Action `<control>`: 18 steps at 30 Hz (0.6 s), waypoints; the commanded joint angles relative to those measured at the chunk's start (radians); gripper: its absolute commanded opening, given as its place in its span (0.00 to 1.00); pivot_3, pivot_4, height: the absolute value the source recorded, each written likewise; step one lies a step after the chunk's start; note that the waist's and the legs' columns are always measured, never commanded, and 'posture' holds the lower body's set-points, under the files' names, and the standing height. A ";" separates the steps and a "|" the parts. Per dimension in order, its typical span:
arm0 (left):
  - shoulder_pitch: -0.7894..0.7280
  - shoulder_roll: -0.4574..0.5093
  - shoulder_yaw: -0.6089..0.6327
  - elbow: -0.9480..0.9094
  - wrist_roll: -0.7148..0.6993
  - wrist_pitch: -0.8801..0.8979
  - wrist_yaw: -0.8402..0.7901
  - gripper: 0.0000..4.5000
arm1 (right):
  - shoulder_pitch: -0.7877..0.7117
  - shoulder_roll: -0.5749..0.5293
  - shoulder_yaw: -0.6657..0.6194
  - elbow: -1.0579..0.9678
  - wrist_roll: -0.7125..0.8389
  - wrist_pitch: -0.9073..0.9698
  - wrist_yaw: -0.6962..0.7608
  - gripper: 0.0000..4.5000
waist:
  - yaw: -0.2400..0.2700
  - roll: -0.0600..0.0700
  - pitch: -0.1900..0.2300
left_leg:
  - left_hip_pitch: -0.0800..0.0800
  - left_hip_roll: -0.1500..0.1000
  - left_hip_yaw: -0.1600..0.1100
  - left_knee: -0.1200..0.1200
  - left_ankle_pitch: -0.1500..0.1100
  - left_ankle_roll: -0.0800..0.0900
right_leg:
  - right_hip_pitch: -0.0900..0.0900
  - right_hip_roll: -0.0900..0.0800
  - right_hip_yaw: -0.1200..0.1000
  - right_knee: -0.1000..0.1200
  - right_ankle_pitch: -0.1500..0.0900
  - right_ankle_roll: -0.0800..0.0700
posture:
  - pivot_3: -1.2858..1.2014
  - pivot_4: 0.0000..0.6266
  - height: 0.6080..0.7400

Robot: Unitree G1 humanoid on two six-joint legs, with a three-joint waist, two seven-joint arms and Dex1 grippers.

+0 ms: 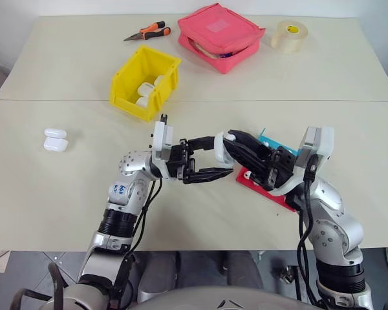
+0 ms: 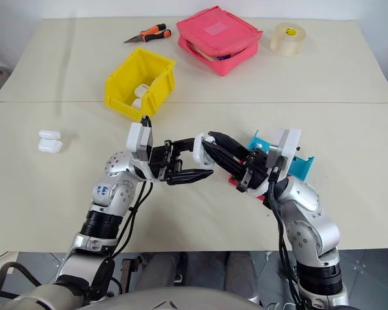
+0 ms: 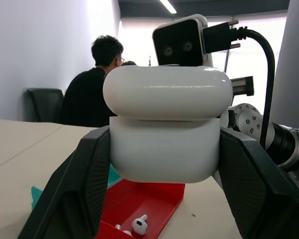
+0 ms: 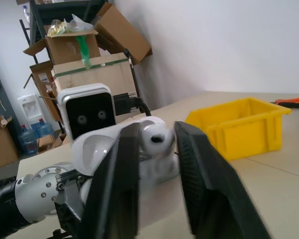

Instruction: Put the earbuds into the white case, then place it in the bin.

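My left gripper (image 1: 221, 155) is shut on the white case (image 3: 164, 149), holding it above the table with the lid part uppermost. My right gripper (image 4: 157, 144) comes in from the right, shut on one tiny white earbud (image 4: 157, 139) right at the top of the case (image 1: 228, 137). The right fingers (image 1: 249, 150) partly hide the case from the head views. More earbuds (image 3: 138, 225) lie in the red tray (image 3: 139, 199) under the hands. The yellow bin (image 1: 126, 85) stands at the back left and holds other white cases (image 1: 146, 88).
One more white case lies at the left of the table. A blue tray (image 1: 269, 138) sits behind the red tray (image 1: 266, 192). A pink pouch (image 1: 220, 35), a tape roll (image 1: 289, 35) and pliers (image 1: 149, 31) lie at the back. A seated person (image 3: 92, 87) is beyond the table.
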 commanded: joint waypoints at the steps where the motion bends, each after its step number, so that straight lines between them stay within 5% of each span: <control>1: -0.036 -0.028 0.014 -0.044 -0.032 -0.039 -0.002 0.62 | -0.002 -0.035 -0.001 -0.004 0.015 0.029 0.015 0.57 | 0.000 0.000 0.000 | 0.000 0.000 0.000 0.000 0.000 0.000 | 0.000 0.000 0.000 0.000 0.000 0.000 | 0.52 0.24 1.00; 7: -0.028 -0.040 0.012 -0.034 -0.027 -0.054 -0.006 0.62 | -0.023 -0.076 -0.049 -0.014 0.053 0.042 0.016 1.00 | 0.002 0.000 0.000 | 0.000 0.000 0.000 0.000 0.000 0.000 | 0.000 0.000 0.000 0.000 0.000 0.000 | 0.52 0.24 1.00; 12: -0.009 -0.030 0.010 -0.013 -0.003 -0.075 -0.011 0.62 | 0.043 -0.165 -0.169 -0.071 0.100 0.054 0.030 1.00 | 0.006 0.000 0.000 | 0.000 0.000 0.000 0.000 0.000 0.000 | 0.000 0.000 0.000 -0.001 0.000 0.000 | 0.52 0.24 1.00; 18: 0.033 0.027 0.003 0.034 0.041 -0.162 -0.070 0.62 | 0.320 -0.347 -0.424 -0.081 0.016 -0.009 0.175 1.00 | 0.006 0.000 0.000 | -0.001 0.000 0.001 -0.001 -0.001 0.001 | 0.000 0.000 0.000 -0.002 0.000 0.000 | 0.52 0.24 1.00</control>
